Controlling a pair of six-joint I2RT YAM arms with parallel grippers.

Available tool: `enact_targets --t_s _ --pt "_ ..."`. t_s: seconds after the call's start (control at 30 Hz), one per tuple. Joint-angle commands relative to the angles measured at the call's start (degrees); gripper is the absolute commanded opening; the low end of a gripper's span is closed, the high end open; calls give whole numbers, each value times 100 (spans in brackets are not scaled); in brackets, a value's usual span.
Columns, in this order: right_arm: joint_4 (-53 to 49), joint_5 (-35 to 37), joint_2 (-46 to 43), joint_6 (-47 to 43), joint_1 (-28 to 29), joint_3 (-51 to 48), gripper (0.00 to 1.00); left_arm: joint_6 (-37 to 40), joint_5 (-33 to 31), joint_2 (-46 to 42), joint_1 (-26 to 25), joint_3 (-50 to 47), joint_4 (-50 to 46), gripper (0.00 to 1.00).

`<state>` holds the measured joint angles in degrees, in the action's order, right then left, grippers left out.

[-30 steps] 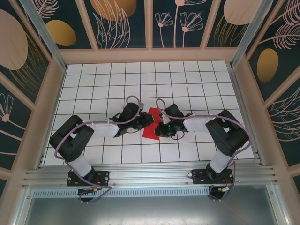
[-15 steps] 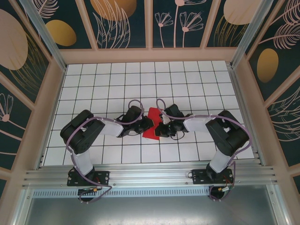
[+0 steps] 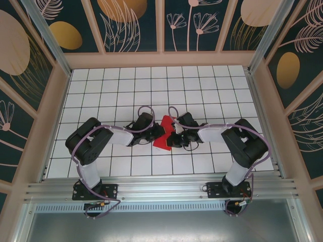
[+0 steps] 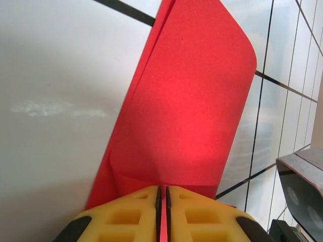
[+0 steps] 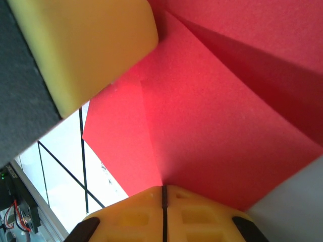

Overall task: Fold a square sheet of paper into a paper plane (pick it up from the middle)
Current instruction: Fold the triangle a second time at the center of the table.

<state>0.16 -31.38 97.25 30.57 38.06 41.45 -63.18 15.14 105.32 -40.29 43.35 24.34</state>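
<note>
The square sheet of paper (image 3: 161, 143) is bright red, partly folded, and lying between both grippers at the middle of the white tiled table. My left gripper (image 3: 155, 135) comes in from the left and is slightly open at the paper. In the left wrist view a thin red strip runs between the left gripper's (image 4: 162, 187) yellow pads, and the paper (image 4: 192, 101) curves away above the tiles. My right gripper (image 5: 164, 187) is shut where a crease of the paper (image 5: 217, 126) meets its tips. A left finger (image 5: 86, 45) shows at the upper left of the right wrist view.
The tiled table (image 3: 151, 91) stretches bare behind the arms, with wooden walls (image 3: 161, 59) on three sides. An aluminium rail (image 3: 161, 191) carries the arm bases along the near edge.
The left arm's elbow has swung right, toward the centre, and its gripper has stayed on the paper. The right arm has held its place. The paper has barely shifted.
</note>
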Motion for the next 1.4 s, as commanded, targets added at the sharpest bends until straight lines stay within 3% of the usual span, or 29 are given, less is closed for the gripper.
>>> enact_targets --t_s 0.0,0.63,0.8,1.07,1.27,1.37 --pt "-498 228 109 -60 17 -261 9 284 -564 -38 212 76 -446 13" --pt "-548 228 64 -77 6 -226 9 665 -722 -70 578 552 -1028 20" --pt "-547 237 55 -93 6 -160 9 616 -280 -477 579 391 -791 19" --pt "-450 169 -62 -103 4 0 9 254 1101 -840 468 -313 667 10" --pt "-476 187 -75 -121 8 89 9 244 1388 -228 262 -56 762 10" --pt "-494 183 -89 -117 10 99 10 214 1129 -7 241 20 646 9"
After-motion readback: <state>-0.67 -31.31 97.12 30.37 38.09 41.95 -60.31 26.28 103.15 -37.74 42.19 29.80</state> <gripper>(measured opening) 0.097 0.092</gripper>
